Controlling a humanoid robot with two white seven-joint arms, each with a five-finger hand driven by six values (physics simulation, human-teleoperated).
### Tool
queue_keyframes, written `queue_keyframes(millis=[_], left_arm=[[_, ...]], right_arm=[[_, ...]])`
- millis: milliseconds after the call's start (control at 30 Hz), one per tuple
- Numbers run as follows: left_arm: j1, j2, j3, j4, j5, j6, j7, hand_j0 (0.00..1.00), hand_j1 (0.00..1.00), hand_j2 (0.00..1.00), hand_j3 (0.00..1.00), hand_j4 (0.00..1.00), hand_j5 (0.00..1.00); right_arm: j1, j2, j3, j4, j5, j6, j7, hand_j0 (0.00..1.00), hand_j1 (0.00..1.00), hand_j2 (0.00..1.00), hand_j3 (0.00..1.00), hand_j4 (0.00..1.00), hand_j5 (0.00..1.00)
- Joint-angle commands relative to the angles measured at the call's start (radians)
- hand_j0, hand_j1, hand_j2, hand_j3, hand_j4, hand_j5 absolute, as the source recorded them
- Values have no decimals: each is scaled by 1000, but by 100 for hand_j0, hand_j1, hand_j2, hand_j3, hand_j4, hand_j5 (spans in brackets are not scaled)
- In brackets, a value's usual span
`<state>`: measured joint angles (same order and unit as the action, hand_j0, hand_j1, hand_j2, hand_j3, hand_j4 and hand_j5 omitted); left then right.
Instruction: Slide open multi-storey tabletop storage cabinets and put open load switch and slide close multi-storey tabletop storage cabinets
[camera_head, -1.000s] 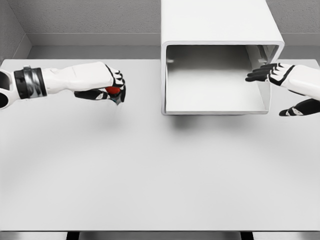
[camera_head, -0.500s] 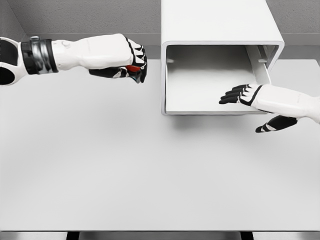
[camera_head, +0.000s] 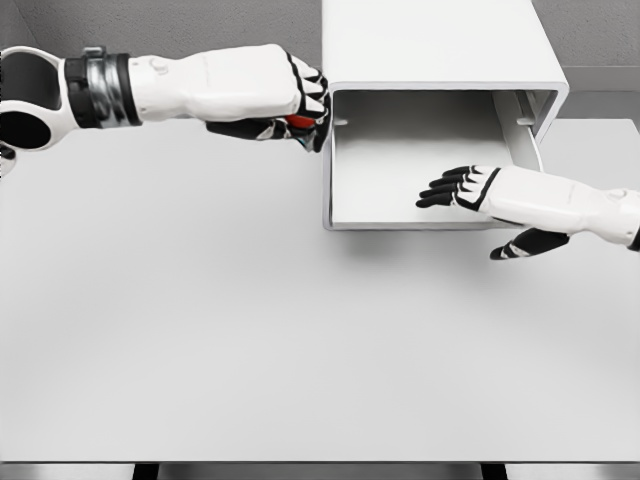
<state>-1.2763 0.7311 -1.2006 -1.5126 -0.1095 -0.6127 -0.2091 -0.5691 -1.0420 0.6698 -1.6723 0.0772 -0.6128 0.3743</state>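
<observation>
- The load switch (camera_head: 299, 122), showing only as a patch of red, sits inside the curled fingers of the left hand (camera_head: 275, 100), which is clenched around it; most of the switch is hidden by the fingers.
- Just to the right of that hand is the left wall of the drawer (camera_head: 400, 170), pulled out from the cabinet (camera_head: 440, 45); the knuckles look close to or touching the wall's top edge, and I cannot tell which.
- The drawer's floor lies beyond and below the left hand, and nothing lies on it.
- The right hand (camera_head: 475, 190) hovers with fingers spread and flat over the drawer's right part, holding nothing, its thumb hanging past the front lip.
- The table (camera_head: 200, 330) spreads below both hands.
- Risk: the left fist may catch the drawer's wall as it crosses, jolting the switch loose or nudging the drawer.
- Risk: a release too early would drop the switch onto the table outside the drawer.
- Risk: the right hand occupies the drawer space, so the two hands could collide.
</observation>
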Motion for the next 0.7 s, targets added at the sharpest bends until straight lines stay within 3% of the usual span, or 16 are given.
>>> queue_keyframes(millis=[0,200,667], left_arm=[[0,-19,1,-1,7,2,2,39,39,39,39,39,39],[-17,-41,-14,-4,8,2,2,39,39,39,39,39,39],[-23,-76,-27,-3,16,2,2,39,39,39,39,39,39]], right_arm=[[0,8,-2,13,-7,2,3,100,100,100,100,100,100],[5,53,2,85,24,2,11,100,100,100,100,100,100],[29,45,-1,94,27,2,11,100,100,100,100,100,100]])
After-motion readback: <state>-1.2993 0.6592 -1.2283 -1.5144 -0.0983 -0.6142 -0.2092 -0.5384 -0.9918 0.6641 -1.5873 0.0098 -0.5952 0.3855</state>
